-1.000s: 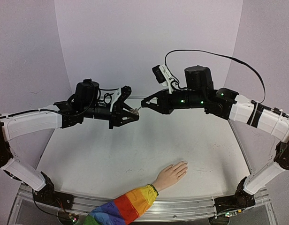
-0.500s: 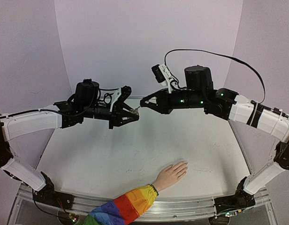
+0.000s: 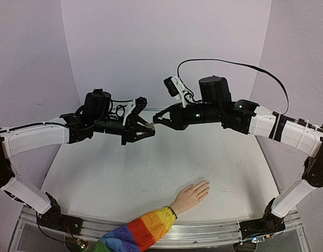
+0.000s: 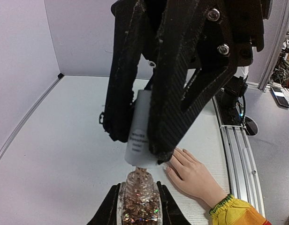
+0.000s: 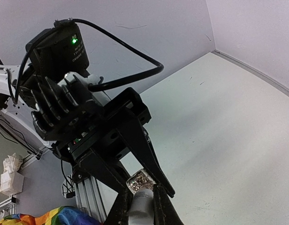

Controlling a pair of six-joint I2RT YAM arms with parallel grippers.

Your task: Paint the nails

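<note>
A small glass polish bottle (image 4: pixel 139 208) full of glitter is held in mid-air over the back of the table, my left gripper (image 3: pixel 150 127) shut on its body. Its white cylindrical cap (image 4: pixel 139 133) sits against the bottle neck, and my right gripper (image 3: pixel 157 120) is shut on that cap. In the right wrist view the cap (image 5: pixel 142 206) lies between my fingers with the glitter bottle (image 5: pixel 141 179) just beyond it. A flesh-coloured hand (image 3: pixel 191 195) in a rainbow sleeve (image 3: pixel 141 232) lies flat at the table's near edge. The nails (image 4: pixel 168 168) are pale and bare.
Both arms reach inward and meet tip to tip high above the white table (image 3: pixel 125 173). Purple walls close in the back and sides. An aluminium rail (image 3: pixel 214 231) runs along the near edge.
My right arm has shifted a little to the left, bringing the cap closer onto the bottle. The left arm and the hand have stayed still.
</note>
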